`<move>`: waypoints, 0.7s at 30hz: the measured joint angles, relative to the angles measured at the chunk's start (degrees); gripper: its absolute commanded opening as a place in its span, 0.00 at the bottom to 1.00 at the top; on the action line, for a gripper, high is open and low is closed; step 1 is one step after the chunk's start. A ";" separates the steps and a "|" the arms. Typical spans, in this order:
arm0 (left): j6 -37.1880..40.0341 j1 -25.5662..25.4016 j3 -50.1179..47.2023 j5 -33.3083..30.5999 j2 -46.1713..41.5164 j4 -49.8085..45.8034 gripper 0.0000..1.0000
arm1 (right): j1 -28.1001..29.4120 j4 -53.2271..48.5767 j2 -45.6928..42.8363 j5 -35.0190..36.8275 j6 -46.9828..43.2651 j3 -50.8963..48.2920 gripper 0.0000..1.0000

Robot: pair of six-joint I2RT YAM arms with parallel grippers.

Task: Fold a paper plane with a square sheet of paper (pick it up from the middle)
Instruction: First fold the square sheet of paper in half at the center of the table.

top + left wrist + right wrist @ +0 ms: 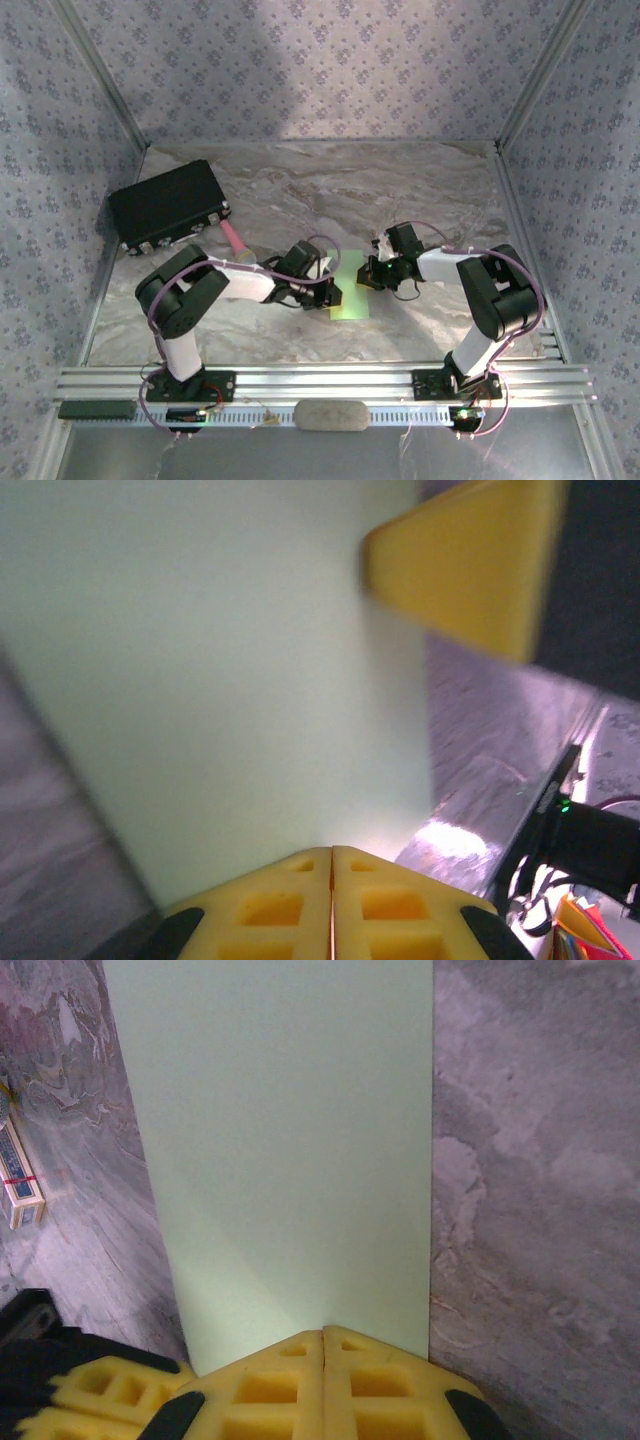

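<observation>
The square sheet of paper (352, 292) lies on the marble table as a narrow pale-green folded strip between the two arms. A faint diagonal crease crosses the paper (290, 1140) in the right wrist view. My left gripper (328, 285) comes in from the left, and its jaws are shut. The tips of my left gripper (331, 852) sit at the near edge of the paper (220, 680). My right gripper (368, 272) is shut too, and the tips of my right gripper (323, 1332) rest on the strip. Whether either one pinches the sheet is hidden by the fingers.
A big black box (168, 205) stands at the back left, with a pink cylinder (235, 238) beside it. A small card box (20, 1180) lies left of the strip. A grey oblong (333, 415) rests on the front rail. Patterned walls close in three sides.
</observation>
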 measured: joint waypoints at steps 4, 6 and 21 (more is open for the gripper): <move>0.66 0.26 -2.14 0.68 -0.39 3.48 0.08 | 0.00 -0.02 0.00 0.02 0.00 0.00 0.00; 1.84 0.07 -2.67 0.63 -0.83 3.61 0.08 | 0.00 -0.02 0.00 0.02 0.00 0.00 0.00; 11.54 -5.68 -0.87 -3.58 -4.20 -8.24 0.08 | 0.15 -0.02 0.00 0.09 0.00 0.04 0.00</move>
